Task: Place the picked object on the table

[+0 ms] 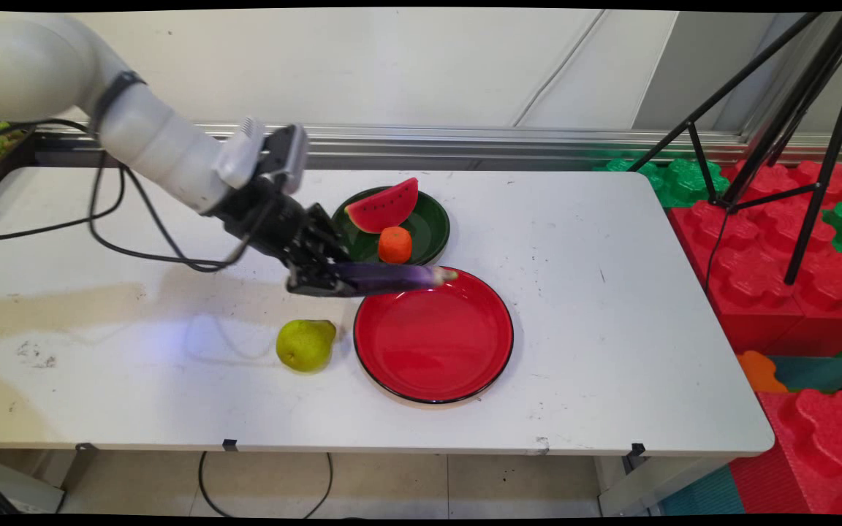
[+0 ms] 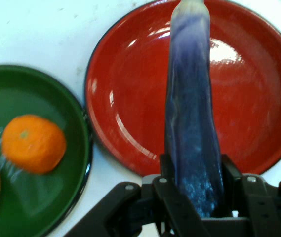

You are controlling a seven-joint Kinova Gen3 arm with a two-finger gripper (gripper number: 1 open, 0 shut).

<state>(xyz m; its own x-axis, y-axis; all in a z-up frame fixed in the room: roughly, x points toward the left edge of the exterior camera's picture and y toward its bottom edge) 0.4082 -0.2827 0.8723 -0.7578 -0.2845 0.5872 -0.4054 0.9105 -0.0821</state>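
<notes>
- The end effector (image 1: 316, 280) is clamped on one end of the eggplant (image 1: 392, 276), which sticks out level toward the right, its tip over the upper rim of the red plate (image 1: 433, 337) at centre frame.
- Judging from this, holding it well means keeping the grip firm near the end so the long body does not droop or swing.
- Count: one eggplant, one red plate, one green plate (image 1: 432, 228) carrying one watermelon slice (image 1: 384, 207) and one orange (image 1: 395, 245), and one pear (image 1: 305, 344) on the desk (image 1: 611, 307) left of the red plate.

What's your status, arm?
Gripper shut on eggplant, held over red plate. Green plate has watermelon slice, orange. Pear beside red plate.
</notes>
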